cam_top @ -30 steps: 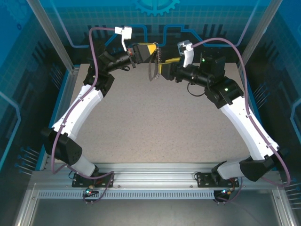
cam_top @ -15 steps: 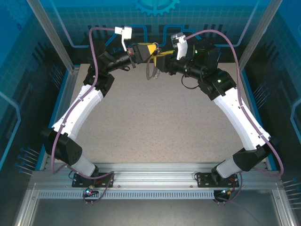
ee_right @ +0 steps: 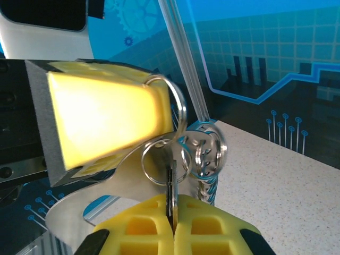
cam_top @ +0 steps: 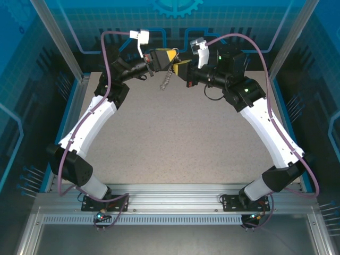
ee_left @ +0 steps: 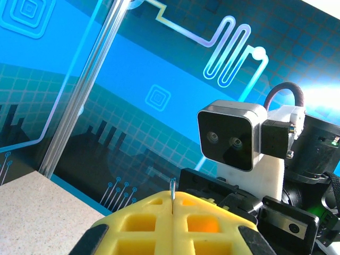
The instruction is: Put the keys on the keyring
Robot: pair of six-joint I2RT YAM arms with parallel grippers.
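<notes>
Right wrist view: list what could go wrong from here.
1. The right gripper grips only a thin sliver of the key; it may twist or slip when pressed against the keyring.
2. Several loops overlap at the left gripper; the key could thread the wrong one.
3. The chain hangs free and might snag.

table [cam_top: 180, 138] was a speckled beige top with a blue border. both arm bases [cam_top: 98, 197] sat on the aluminium rail [cam_top: 175, 204] along its near edge.
</notes>
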